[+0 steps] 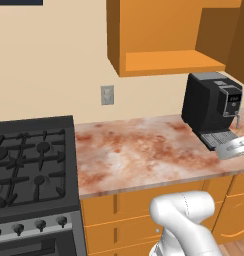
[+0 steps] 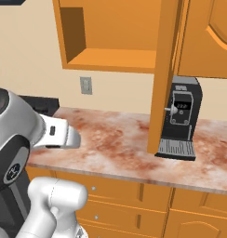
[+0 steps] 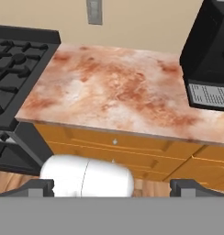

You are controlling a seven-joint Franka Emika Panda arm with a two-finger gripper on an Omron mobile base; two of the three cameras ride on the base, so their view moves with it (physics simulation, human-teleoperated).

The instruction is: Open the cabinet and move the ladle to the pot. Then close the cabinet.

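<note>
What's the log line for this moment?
cabinet: open, shelf bare | door: swung out before coffee machine | gripper: open, holding nothing, facing counter

The gripper hung in front of the counter, above the drawer fronts. Ahead and to its left stood the stove; ahead and to its right, the coffee machine sat on the counter. The wall outlet lay straight beyond. The cabinet hung above, door swung open before the coffee machine
</note>
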